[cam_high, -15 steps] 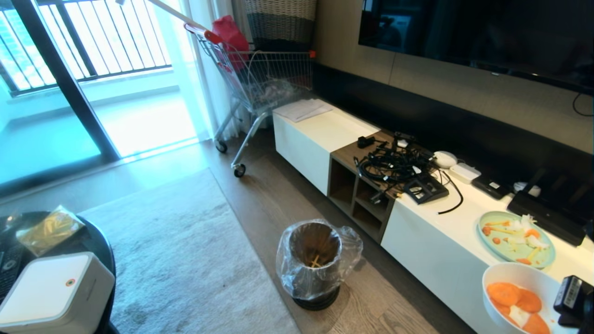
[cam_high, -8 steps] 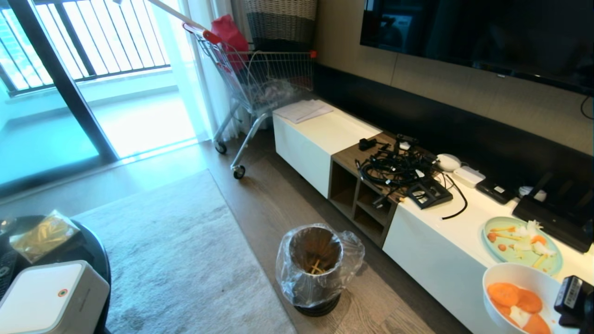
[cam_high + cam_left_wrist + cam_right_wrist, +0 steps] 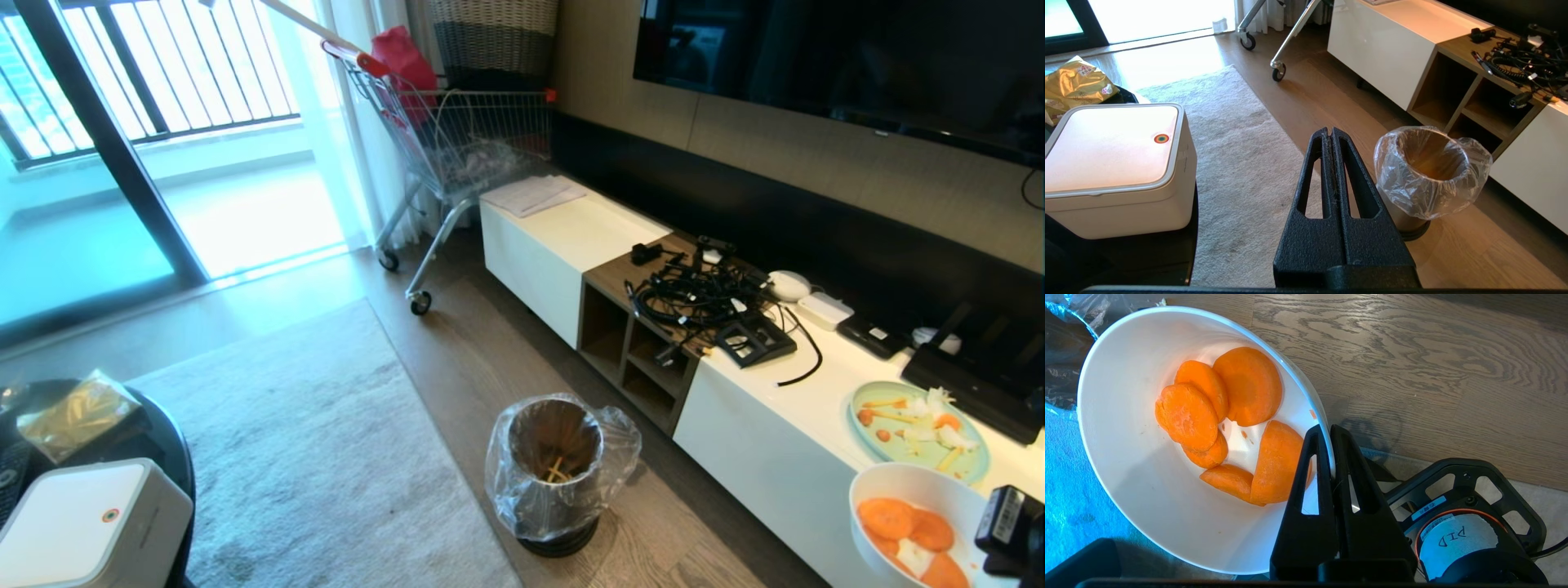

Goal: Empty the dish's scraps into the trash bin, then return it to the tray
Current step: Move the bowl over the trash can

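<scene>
The dish point(image 3: 914, 523), a deep white bowl, hangs at the lower right of the head view, beside the front of the white cabinet. My right gripper point(image 3: 1329, 430) is shut on its rim, one finger inside and one outside. The scraps point(image 3: 1224, 416), several orange carrot slices, lie in the dish point(image 3: 1147, 490). The trash bin point(image 3: 555, 465), metal with a clear bag liner, stands on the wood floor to the left of the dish. My left gripper point(image 3: 1329, 131) is shut on nothing and hangs over the rug, near the bin point(image 3: 1429, 175). The tray is out of view.
A pale green plate point(image 3: 918, 425) with food bits lies on the long white cabinet point(image 3: 759, 457), on the near side of a tangle of cables point(image 3: 694, 298). A white boxy container point(image 3: 90, 523) and a gold packet point(image 3: 77, 412) sit on the round black table point(image 3: 175, 441). A shopping cart point(image 3: 457, 147) stands behind the rug point(image 3: 326, 457).
The whole head view shifted slightly a second ago, so the camera moved, then it held still. The dish stays in the same spot in the right gripper.
</scene>
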`<state>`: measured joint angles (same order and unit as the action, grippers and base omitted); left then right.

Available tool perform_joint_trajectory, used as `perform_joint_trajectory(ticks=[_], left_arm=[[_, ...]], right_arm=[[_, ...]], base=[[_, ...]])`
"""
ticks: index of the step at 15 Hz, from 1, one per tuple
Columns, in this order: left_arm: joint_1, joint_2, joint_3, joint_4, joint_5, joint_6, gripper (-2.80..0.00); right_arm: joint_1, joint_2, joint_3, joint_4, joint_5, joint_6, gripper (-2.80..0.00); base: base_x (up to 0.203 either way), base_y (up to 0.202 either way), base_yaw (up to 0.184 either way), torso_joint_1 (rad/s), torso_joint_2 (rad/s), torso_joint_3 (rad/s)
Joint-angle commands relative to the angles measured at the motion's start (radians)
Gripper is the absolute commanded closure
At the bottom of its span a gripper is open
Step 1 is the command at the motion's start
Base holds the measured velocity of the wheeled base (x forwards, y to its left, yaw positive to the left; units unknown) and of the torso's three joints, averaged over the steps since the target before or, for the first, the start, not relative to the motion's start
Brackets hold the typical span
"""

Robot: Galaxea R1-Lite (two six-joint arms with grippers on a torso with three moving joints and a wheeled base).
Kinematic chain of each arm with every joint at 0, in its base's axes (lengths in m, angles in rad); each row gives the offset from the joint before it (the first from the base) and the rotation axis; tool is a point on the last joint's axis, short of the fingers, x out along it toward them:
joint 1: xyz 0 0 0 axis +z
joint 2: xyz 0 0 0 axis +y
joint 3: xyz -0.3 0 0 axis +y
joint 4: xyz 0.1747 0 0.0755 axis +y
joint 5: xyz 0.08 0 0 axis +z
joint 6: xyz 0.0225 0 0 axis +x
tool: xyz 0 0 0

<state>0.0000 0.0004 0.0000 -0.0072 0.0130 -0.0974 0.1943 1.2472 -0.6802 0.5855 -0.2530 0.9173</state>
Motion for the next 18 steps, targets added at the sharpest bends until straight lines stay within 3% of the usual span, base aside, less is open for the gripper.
perform_joint_trajectory(ticks=[1, 8, 18], left_arm=[[0.000, 0.000, 0.000, 0.000, 0.001, -0.001, 0.00], [0.000, 0.000, 0.000, 0.000, 0.001, -0.002, 0.00], [0.000, 0.000, 0.000, 0.000, 0.001, -0.002, 0.00]], right_arm=[[0.001, 0.001, 0.000, 0.004, -0.001, 0.006, 0.00], [0.002, 0.001, -0.001, 0.000, -0.002, 0.005, 0.00], [0.024, 0.015, -0.032, 0.000, 0.000, 0.006, 0.00]], base=[[0.000, 0.000, 0.000, 0.000, 0.00, 0.000], [0.000, 0.000, 0.000, 0.001, 0.00, -0.025], [0.000, 0.000, 0.000, 0.004, 0.00, -0.188]])
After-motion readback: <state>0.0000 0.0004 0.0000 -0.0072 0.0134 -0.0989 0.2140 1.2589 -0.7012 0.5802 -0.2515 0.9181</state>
